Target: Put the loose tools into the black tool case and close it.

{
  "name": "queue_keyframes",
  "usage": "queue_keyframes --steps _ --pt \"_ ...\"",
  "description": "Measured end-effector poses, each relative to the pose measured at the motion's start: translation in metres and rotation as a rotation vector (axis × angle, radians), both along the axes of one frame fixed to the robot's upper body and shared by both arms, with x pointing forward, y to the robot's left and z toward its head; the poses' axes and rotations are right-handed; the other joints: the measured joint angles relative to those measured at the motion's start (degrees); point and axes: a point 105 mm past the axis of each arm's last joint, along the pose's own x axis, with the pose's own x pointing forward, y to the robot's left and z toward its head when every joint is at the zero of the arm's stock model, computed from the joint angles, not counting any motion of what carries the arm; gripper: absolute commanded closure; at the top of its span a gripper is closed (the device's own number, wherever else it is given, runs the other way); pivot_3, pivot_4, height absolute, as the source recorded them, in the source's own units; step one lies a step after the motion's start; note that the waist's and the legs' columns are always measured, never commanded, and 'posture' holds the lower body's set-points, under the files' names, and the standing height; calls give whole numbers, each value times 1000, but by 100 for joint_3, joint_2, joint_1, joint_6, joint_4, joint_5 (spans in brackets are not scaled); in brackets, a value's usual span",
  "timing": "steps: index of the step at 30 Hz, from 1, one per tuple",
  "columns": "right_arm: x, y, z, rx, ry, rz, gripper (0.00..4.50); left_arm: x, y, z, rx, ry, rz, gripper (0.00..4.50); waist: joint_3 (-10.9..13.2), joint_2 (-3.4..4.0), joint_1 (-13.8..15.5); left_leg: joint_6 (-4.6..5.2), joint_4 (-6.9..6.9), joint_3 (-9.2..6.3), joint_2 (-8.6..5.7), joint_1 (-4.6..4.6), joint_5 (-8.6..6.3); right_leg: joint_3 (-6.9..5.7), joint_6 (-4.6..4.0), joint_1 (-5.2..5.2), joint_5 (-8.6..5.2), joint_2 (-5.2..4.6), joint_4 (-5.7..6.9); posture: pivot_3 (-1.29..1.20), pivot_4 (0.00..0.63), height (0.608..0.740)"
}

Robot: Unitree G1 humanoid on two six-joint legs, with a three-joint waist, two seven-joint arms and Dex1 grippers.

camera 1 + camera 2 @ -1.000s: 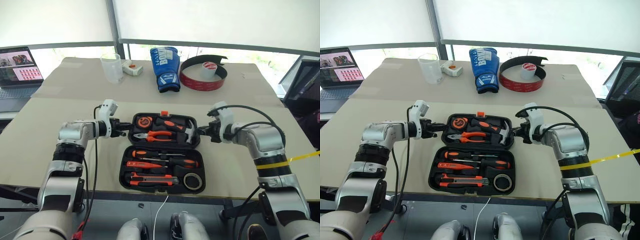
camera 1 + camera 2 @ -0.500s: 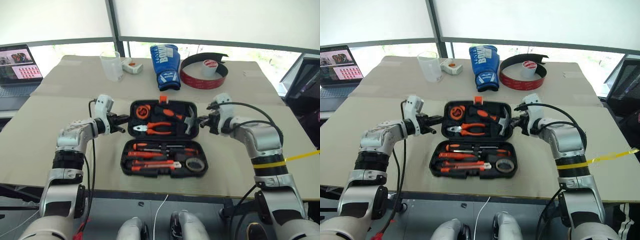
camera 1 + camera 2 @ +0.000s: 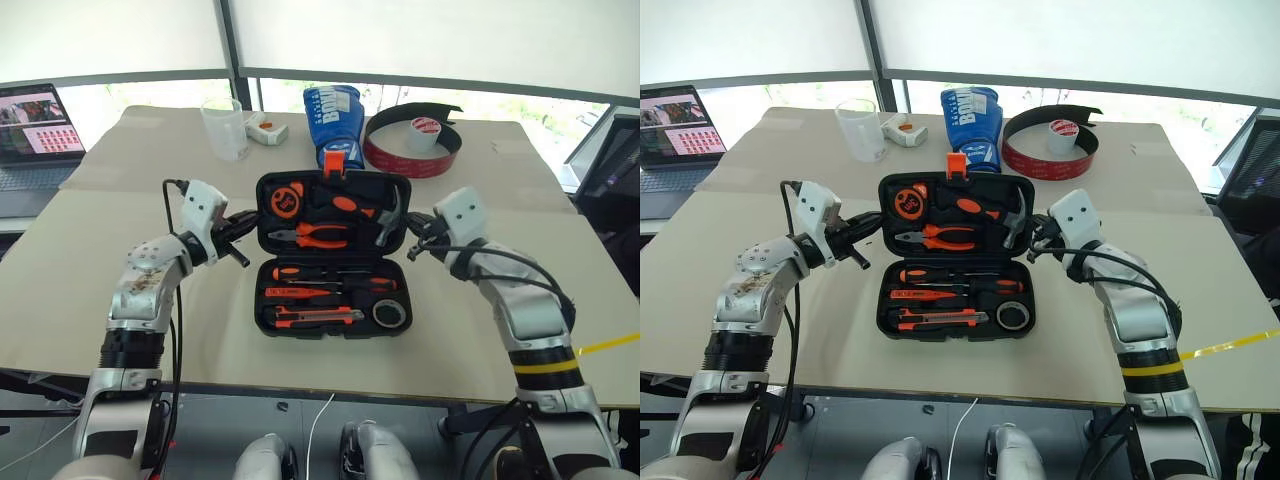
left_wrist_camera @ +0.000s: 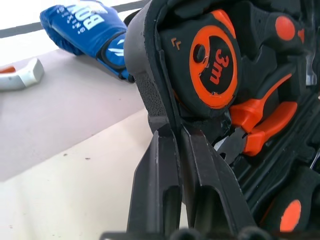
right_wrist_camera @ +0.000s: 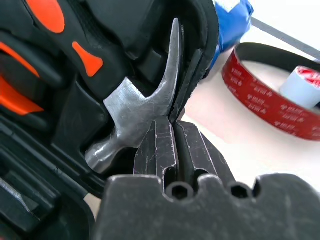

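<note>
Both hands clamped on the lid edges, lid half raised.
You had the black tool case (image 3: 333, 255) near the front middle of the surface (image 3: 90, 300), its lid tilted up off the base. Your left hand (image 3: 240, 226) was closed on the lid's left rim and your right hand (image 3: 414, 243) on its right rim beside the hammer (image 5: 135, 117). The screwdrivers (image 3: 330, 273), utility knife (image 3: 310, 318) and tape roll (image 3: 388, 314) sat in the base's recesses.

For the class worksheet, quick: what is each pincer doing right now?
Left pincer: shut on the tool case lid's left edge.
Right pincer: shut on the lid's right edge.
</note>
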Motion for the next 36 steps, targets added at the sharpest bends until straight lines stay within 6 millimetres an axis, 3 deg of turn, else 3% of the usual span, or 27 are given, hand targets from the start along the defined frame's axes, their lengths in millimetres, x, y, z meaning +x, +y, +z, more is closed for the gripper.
queue_keyframes --steps 3,9,12,16,18,20,22,23,26,29,31,33,36 --pt "-8 0 -5 -6 -25 12 4494 -7 1 -4 12 -17 9 4500 0 0 4 -3 -19 -2 7 59 -2 9 3 52 -2 -3 -10 0 150 727" --pt "-38 -1 -16 -42 -51 66 4494 -32 4 -13 18 -8 25 4500 -3 0 14 -6 -56 1 7 84 1 22 4 58 -3 -10 -10 0 150 727" --pt "-61 1 -19 -64 -44 128 3613 -49 10 -18 -11 34 44 3592 -4 1 -4 -10 -64 1 15 90 3 28 2 57 -5 0 -13 0 150 727" --pt "-87 -9 -32 -83 87 171 2200 -73 42 -31 6 158 126 2069 1 -1 4 -15 -63 0 21 76 6 26 2 42 -5 5 -13 0 150 727" --pt "-100 -17 -30 -97 165 210 2163 -84 55 -21 -21 213 124 1399 10 -5 38 -15 -57 -4 23 64 6 22 2 37 -5 4 -15 0 150 727" --pt "-121 -23 -15 -130 218 303 2163 -98 72 -5 -13 281 92 1399 11 -2 62 -11 -57 -6 23 65 4 21 1 36 -7 7 -18 0 150 727" --pt "-142 -27 -11 -191 303 400 2163 -99 88 11 23 293 84 1399 9 -1 134 -10 -63 -16 23 81 -31 10 -2 52 -11 9 -31 0 150 727" --pt "-152 -26 -15 -200 357 448 2163 -95 96 15 35 294 97 1399 8 0 157 -11 -66 -17 23 88 -49 7 -3 56 -12 12 -38 0 150 727" --pt "-175 -21 -34 -202 502 558 2854 -67 106 10 73 299 116 2090 6 2 274 -6 -64 -19 22 75 -53 3 -2 57 -11 11 -49 0 150 727" --pt "-182 -13 -50 -257 546 614 3918 -38 86 -4 148 285 37 3320 3 -7 328 -28 -54 -19 22 37 -32 -1 6 45 -4 12 -70 0 150 727" --pt "-184 -8 -58 -294 554 639 4473 -23 68 -11 182 274 -22 3976 2 -10 318 16 -43 -17 19 18 -12 -3 6 40 -3 13 -76 0 150 727" --pt "-183 -1 -63 -336 538 673 4500 -9 43 -16 208 251 -104 4423 4 -15 311 20 -27 -15 12 9 -13 -7 6 38 -3 15 -79 0 150 727" --pt "-177 5 -68 -369 519 691 4500 4 22 -20 251 222 -173 4423 7 -31 283 23 -21 -11 -3 9 -15 -12 7 42 -3 18 -80 0 150 727"
